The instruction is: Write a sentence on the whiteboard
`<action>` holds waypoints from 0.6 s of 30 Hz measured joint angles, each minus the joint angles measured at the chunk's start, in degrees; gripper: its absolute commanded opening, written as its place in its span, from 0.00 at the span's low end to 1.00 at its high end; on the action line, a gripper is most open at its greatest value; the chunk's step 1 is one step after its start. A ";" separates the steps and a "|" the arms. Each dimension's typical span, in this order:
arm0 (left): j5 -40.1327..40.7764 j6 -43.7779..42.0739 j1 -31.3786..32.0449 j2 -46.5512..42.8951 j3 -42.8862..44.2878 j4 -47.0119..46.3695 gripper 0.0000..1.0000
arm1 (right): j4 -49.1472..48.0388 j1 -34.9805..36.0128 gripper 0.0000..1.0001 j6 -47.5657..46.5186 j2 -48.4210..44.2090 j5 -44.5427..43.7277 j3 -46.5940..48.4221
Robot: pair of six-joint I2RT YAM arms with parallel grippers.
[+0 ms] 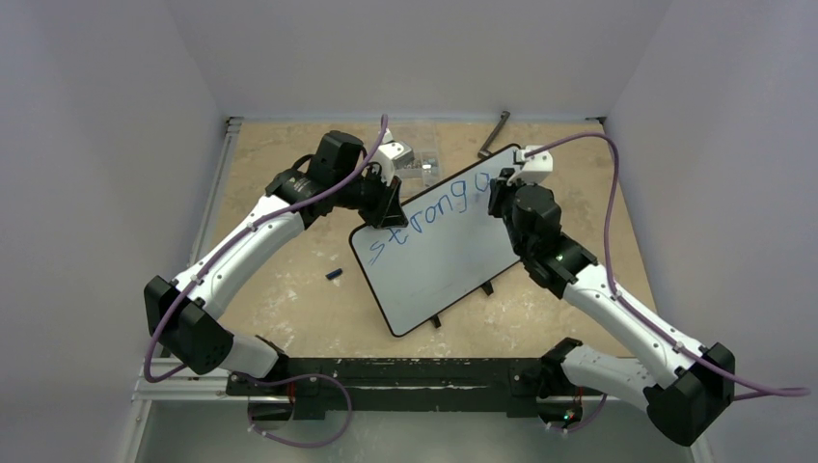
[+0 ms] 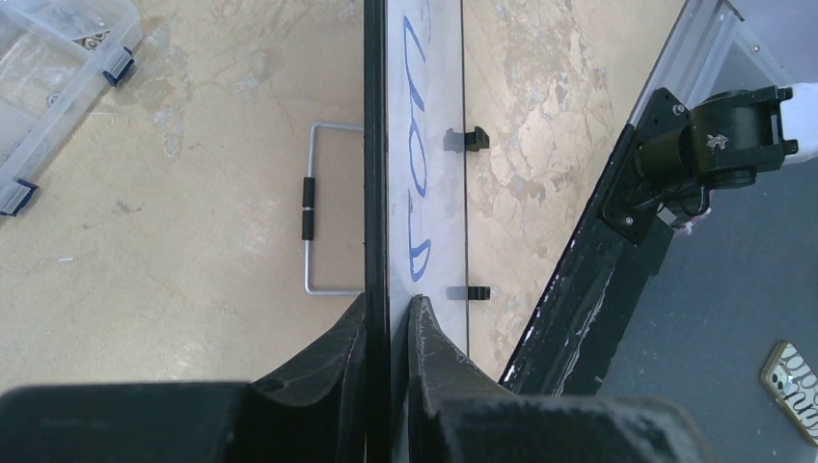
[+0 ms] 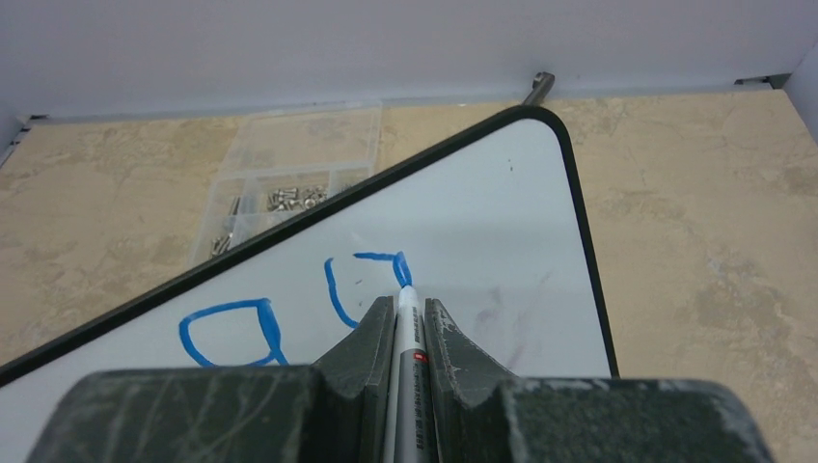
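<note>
My right gripper [image 3: 407, 307] is clamped on the marker [image 3: 406, 362], its tip touching the whiteboard [image 3: 502, 212] just ahead, mid-letter in the sentence [image 3: 231, 333]; my left gripper [image 2: 390, 307] pinches the whiteboard's edge. If I push too hard, the whiteboard could pivot in that pinch — or the line could run off the corner ahead

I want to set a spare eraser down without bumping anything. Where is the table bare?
Bare tabletop lies between the left arm, the whiteboard and the base rail, save a small blue cap. The far right corner beyond the right arm is bare. Crowded: the far edge around the parts box and black tool.
</note>
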State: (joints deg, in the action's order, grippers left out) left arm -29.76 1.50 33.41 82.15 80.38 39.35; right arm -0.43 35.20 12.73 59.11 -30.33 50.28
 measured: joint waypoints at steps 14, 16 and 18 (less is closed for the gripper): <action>0.00 0.00 0.04 0.00 0.00 -0.02 0.00 | 1.79 0.00 0.00 1.14 -1.95 -0.76 -3.06; -0.04 0.00 0.04 0.00 0.00 -0.04 0.00 | 2.43 0.00 0.00 1.11 -1.95 -1.38 -3.06; -0.09 -0.02 0.04 0.00 0.00 -0.07 0.00 | 2.89 0.00 0.00 0.90 -1.95 -1.77 -3.04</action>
State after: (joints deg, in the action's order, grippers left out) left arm -29.85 1.48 33.45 82.15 80.38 39.29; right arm 2.46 35.20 13.63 57.17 -32.10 47.24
